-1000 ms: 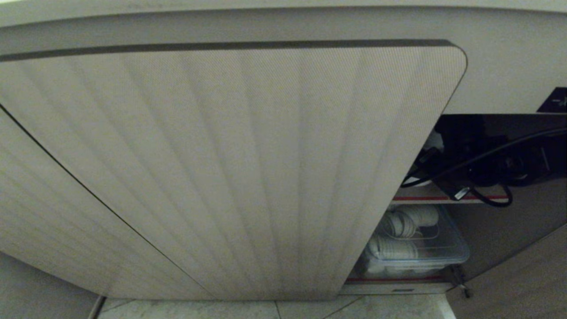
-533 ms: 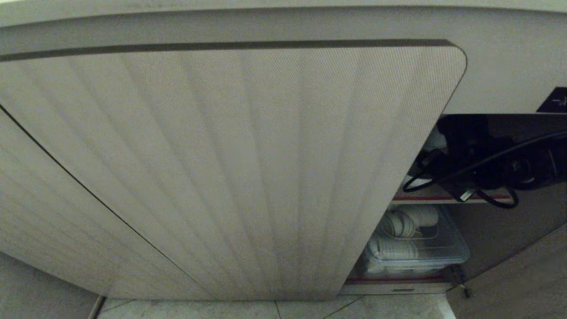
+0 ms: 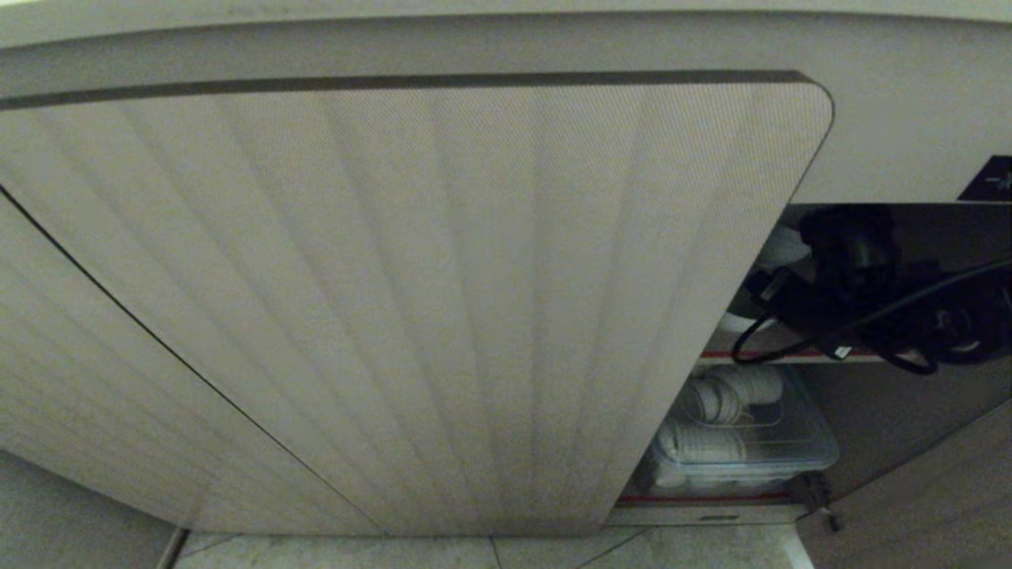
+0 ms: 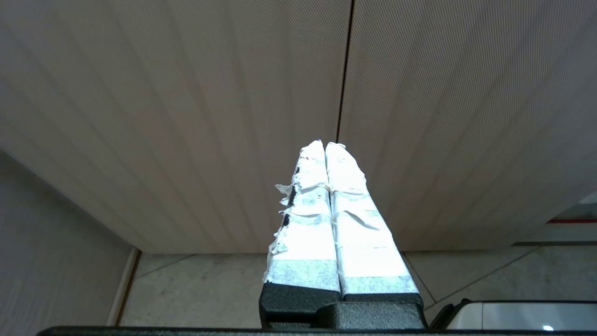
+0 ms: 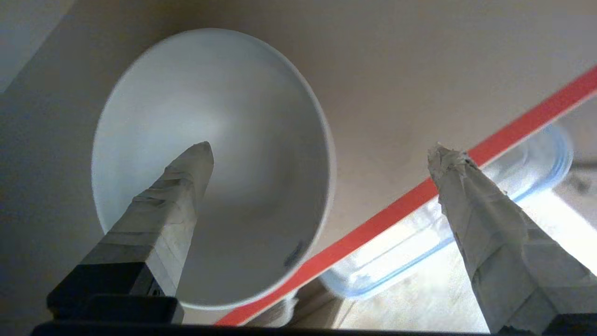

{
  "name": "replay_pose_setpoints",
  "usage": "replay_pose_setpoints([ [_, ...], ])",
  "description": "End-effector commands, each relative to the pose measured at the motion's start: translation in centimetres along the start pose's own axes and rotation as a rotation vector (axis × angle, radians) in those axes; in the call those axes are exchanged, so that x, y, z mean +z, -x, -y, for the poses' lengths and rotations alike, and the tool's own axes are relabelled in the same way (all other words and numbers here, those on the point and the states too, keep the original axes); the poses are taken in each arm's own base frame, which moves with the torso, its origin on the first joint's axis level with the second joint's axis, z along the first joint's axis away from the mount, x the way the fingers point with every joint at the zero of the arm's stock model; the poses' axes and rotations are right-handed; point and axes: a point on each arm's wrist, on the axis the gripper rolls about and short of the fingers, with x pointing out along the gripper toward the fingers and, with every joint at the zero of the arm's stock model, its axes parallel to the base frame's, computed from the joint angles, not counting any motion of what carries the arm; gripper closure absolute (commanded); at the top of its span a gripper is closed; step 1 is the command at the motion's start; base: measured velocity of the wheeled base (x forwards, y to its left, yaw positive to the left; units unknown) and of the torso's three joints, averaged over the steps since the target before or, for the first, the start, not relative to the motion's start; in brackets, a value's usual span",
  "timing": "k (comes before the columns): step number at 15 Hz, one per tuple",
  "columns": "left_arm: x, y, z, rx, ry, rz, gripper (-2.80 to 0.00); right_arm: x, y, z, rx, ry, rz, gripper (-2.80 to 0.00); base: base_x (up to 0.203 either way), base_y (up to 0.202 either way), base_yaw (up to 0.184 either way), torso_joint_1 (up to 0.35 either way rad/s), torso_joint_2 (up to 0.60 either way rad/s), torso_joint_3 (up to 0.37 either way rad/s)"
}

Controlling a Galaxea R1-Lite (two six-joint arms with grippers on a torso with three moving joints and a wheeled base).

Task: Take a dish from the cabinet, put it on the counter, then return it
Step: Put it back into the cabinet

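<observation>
The dish, a plain white bowl, sits on the red-edged shelf inside the cabinet. My right gripper is open and holds nothing. One taped finger hangs over the bowl's hollow, the other finger stands well outside its rim. In the head view my right arm reaches into the gap beside the ribbed door, with a bit of the dish white behind it. My left gripper is shut and parked in front of the closed ribbed doors. The counter's top is out of view.
A clear plastic box of white dishes sits on the lower shelf, below the red edge. A small black label is on the panel above the opening. Tiled floor runs beneath the doors.
In the head view my right arm has shifted down and to the right inside the opening, and more of the white dish shows behind it. The left arm has not moved.
</observation>
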Motion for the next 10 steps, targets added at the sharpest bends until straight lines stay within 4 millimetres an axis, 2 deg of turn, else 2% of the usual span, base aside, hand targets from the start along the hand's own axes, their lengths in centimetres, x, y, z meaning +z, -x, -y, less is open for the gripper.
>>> replay_pose_setpoints([
  [1,0.0,0.0,0.0,0.0,0.0,0.001,0.0,-0.1,0.5,0.5,0.013,0.022,0.018,-2.8,0.0,0.0,0.0,0.0,0.0,0.0],
  [5,0.0,0.0,0.0,0.0,0.0,0.001,0.0,0.4,1.0,0.4,0.035,0.056,0.05,-2.8,0.0,0.0,0.0,0.0,0.0,0.0],
  [10,0.0,0.0,0.0,0.0,0.0,0.001,0.0,-0.1,1.8,1.6,0.034,0.109,0.057,-2.8,0.0,0.0,0.0,0.0,0.0,0.0],
])
